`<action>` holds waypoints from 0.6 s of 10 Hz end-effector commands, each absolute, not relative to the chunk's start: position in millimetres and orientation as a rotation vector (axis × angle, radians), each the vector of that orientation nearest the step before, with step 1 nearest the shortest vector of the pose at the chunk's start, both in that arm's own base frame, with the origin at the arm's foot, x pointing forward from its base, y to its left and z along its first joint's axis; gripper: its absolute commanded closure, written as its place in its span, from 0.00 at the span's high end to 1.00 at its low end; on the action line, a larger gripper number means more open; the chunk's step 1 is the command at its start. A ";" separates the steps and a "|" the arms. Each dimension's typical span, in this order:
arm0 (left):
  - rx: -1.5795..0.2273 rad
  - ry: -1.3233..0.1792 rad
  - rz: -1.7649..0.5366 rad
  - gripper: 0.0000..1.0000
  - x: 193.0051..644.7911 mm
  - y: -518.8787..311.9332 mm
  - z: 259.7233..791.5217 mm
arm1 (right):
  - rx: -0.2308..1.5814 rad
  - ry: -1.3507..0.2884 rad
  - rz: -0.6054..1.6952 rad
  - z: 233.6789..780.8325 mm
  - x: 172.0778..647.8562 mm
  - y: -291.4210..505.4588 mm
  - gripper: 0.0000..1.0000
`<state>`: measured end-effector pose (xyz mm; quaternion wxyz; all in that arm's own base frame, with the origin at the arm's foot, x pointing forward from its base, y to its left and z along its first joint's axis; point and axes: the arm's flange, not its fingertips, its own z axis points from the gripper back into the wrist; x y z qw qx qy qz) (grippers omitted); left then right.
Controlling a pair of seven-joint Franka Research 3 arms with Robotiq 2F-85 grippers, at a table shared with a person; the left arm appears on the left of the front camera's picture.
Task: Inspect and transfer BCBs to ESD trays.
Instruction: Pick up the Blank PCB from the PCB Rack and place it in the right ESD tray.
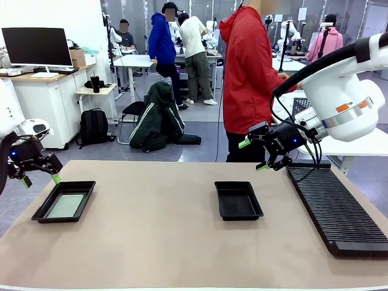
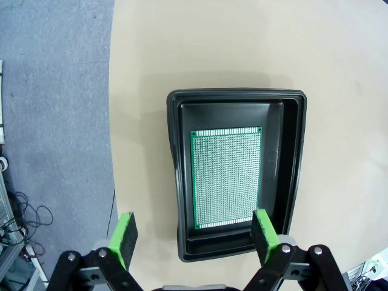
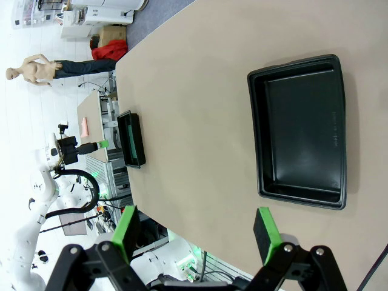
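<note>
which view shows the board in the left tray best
Left wrist view: it looks straight down on the board, with the hole grid sharp. The front view gives only a pale, foreshortened patch. The right wrist view shows its tray far off, side-on.

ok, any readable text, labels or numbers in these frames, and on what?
No text here can be read.
empty ESD tray: faint moulded marks on its floor, too small to read.
BCB in the other ESD tray: a grid of holes, no legible print.
sheets on the far wall: too small to read.
</note>
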<state>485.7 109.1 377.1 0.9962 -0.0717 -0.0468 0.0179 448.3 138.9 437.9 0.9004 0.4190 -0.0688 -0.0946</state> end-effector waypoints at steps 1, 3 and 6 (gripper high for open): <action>-0.145 -0.100 0.035 1.00 485.9 110.6 374.7 | 0.865 -0.141 -0.196 438.7 448.5 138.9 1.00; -0.145 -0.100 0.035 1.00 485.9 110.6 374.7 | 0.865 -0.141 -0.196 438.7 448.5 138.9 1.00; -0.145 -0.100 0.035 1.00 485.9 110.6 374.7 | 0.865 -0.141 -0.196 438.7 448.5 138.9 1.00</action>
